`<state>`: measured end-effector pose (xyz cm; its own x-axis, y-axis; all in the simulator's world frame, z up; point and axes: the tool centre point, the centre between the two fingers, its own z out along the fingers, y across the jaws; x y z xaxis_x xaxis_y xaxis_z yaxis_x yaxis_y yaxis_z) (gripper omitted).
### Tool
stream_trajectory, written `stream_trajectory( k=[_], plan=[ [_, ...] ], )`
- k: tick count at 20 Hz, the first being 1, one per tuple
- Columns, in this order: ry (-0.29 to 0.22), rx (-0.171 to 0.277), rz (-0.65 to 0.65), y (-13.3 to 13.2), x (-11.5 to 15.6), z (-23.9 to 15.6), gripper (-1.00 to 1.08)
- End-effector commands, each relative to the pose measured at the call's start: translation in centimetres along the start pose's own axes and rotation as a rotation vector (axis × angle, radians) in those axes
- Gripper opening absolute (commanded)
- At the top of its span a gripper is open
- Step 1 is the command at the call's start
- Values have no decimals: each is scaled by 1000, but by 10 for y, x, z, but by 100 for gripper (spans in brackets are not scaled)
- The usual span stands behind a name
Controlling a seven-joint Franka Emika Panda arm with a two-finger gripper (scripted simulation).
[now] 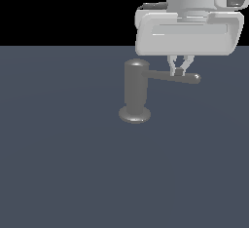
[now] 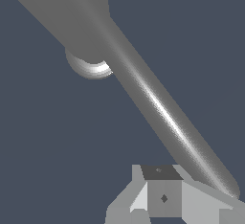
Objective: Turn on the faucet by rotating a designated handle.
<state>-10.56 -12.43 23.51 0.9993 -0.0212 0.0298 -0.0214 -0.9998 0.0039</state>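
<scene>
The faucet (image 1: 135,89) is an upright grey cylinder on a flared round base. Its handle (image 1: 172,76), a thin grey rod, sticks out from near the top toward the exterior view's right. My gripper (image 1: 179,70) hangs straight down from the white hand, and its tips reach the handle's top side near the outer end. The fingers converge with no gap, so the gripper is shut with nothing held. In the wrist view the handle (image 2: 158,108) runs diagonally past the closed gripper (image 2: 162,185), beside the fingers rather than between them. The faucet base (image 2: 88,67) shows behind the rod.
The faucet stands on a flat dark blue-grey floor (image 1: 73,163). A black background lies beyond the floor's far edge.
</scene>
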Motion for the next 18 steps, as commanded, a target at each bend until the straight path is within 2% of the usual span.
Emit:
stream_trajectory(
  k=[1, 18],
  plan=[
    [1, -1, 2, 6, 7, 1, -100],
    [-10, 0, 16, 49, 48, 7, -100]
  ],
)
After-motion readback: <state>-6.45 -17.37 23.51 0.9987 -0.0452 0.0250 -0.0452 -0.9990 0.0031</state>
